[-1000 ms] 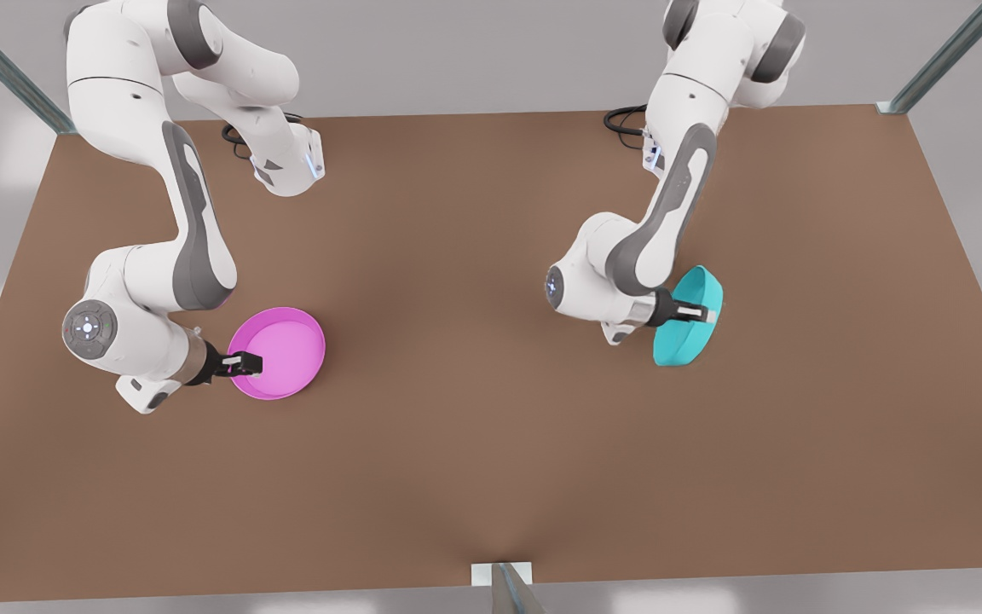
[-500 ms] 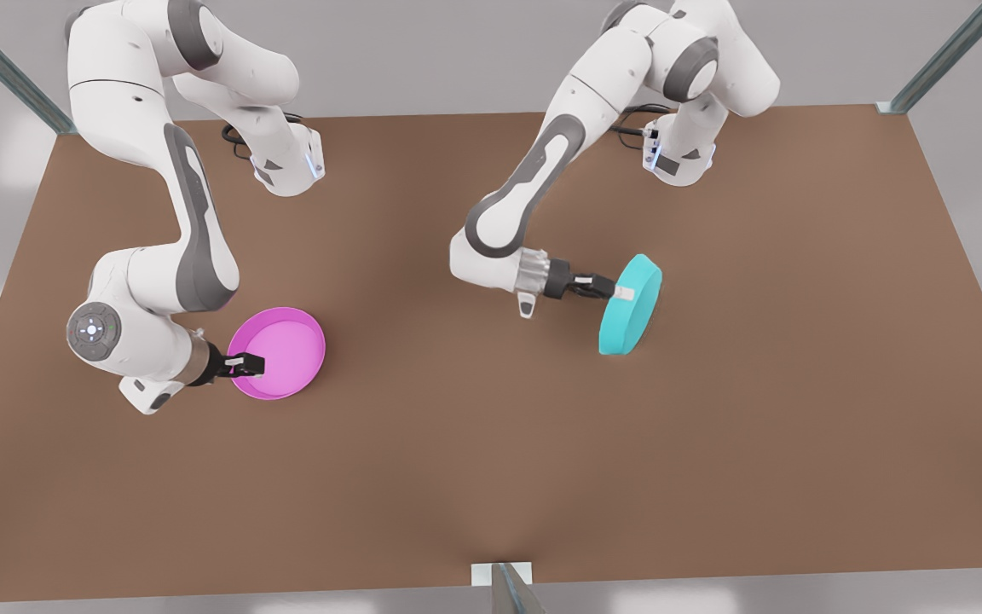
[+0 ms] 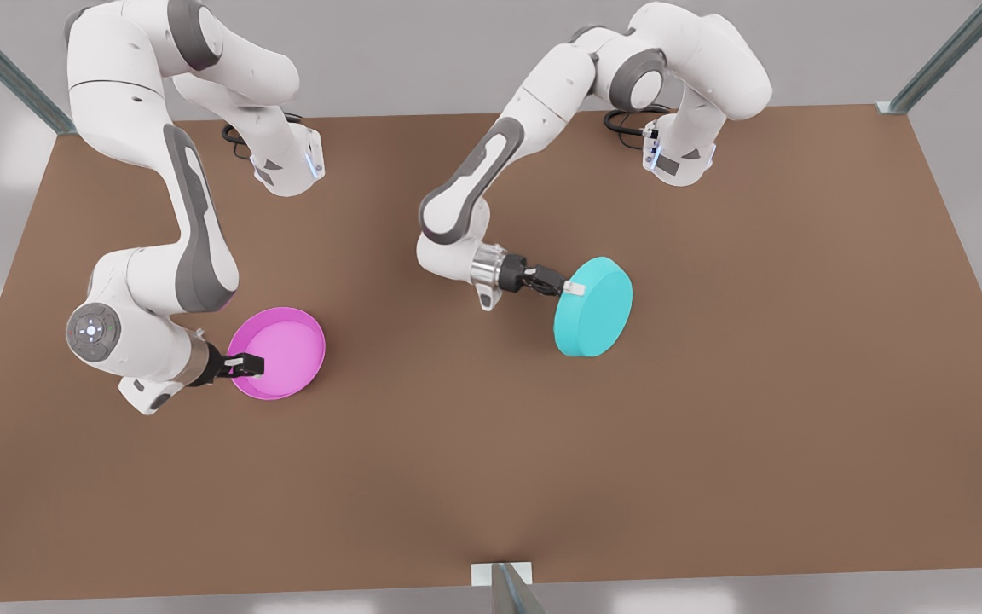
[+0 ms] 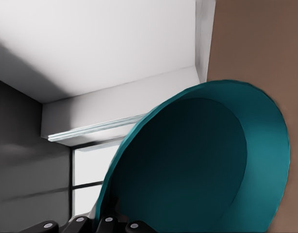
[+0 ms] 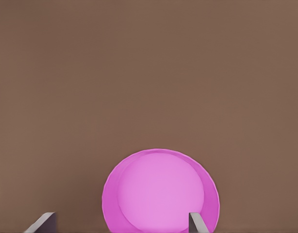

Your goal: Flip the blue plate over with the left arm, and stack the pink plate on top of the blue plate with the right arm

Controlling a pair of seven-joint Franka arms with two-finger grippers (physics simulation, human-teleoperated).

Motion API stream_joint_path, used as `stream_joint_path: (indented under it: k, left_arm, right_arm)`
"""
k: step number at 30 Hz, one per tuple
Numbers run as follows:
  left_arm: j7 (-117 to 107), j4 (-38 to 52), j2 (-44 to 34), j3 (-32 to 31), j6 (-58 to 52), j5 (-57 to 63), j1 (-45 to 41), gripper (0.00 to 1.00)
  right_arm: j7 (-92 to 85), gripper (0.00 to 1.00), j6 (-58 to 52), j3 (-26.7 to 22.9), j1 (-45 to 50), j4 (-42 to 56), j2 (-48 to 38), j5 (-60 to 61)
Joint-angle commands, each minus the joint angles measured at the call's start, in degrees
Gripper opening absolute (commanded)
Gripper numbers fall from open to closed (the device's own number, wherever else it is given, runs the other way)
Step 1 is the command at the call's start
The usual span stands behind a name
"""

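Front view, starting at its left: the right gripper (image 3: 249,365) is at the near rim of the pink plate (image 3: 280,351), which lies flat on the brown table (image 3: 474,443) with its hollow side up. In the right wrist view the two fingertips (image 5: 42,222) stand spread wide, with the pink plate (image 5: 161,191) between and ahead of them, so no grasp is made; whether the fingers touch the rim cannot be told. This arm waits at its plate. Toward the front view's right, the left gripper (image 3: 561,284) pinches the rim of the blue plate (image 3: 595,305), held off the table and tilted, with its flat underside turned toward the camera. The left wrist view shows the blue plate (image 4: 202,165) from its hollow side, with the gripper clamped on the rim. Judged status: the flip is well past halfway, but the blue plate is not yet set down inverted. Remaining steps: lower and release it, then grasp the pink plate, carry it across and stack it. The two plates are well apart.
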Motion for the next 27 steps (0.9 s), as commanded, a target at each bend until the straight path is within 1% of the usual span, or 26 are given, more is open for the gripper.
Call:
stream_joint_path:
  k: [1, 3, 6, 9, 20, 21, 22, 27]
  left_arm:
    - [-0.1, 0.2, 0.1, 0.0, 0.0, -3.0, -0.1, 0.21]
    - [-0.1, 0.5, 2.0, 2.2, 0.3, -3.9, -1.3, 0.21]
    - [-0.2, 1.1, 4.3, 2.3, 0.4, -4.3, -1.9, 0.21]
    - [-0.3, 1.2, 5.9, 4.3, 0.6, -5.8, -3.4, 0.21]
    - [-4.1, 1.2, 8.9, 4.3, 0.9, -7.2, -3.4, 0.23]
    - [-4.1, 1.2, 8.9, 4.3, 0.9, -7.2, -3.4, 0.78]
    - [-4.2, 1.2, 9.1, 4.3, 0.8, -7.2, -3.4, 1.00]
    - [-5.4, 1.2, 9.3, 4.6, 0.8, -9.1, -4.1, 1.00]
  right_arm:
    - [0.0, 1.00, 0.0, 0.0, 0.0, 0.0, 0.0, 0.0]
    - [0.0, 1.00, 0.4, 0.1, 0.0, 0.0, 0.0, 0.0]
    - [0.0, 1.00, 0.4, 0.0, 0.1, -0.1, 0.1, 0.0]
    - [0.0, 1.00, 0.4, 0.0, 0.1, -0.1, 0.1, 0.0]
    - [0.5, 1.00, 1.0, 0.1, 0.4, -0.2, 0.2, 0.0]
    - [0.5, 1.00, 1.0, 0.1, 0.4, -0.2, 0.2, 0.0]
    - [0.4, 1.00, 1.0, 0.1, 0.4, -0.2, 0.2, 0.0]
    - [0.4, 1.00, 2.0, 0.1, -0.2, -1.8, -0.1, -0.3]
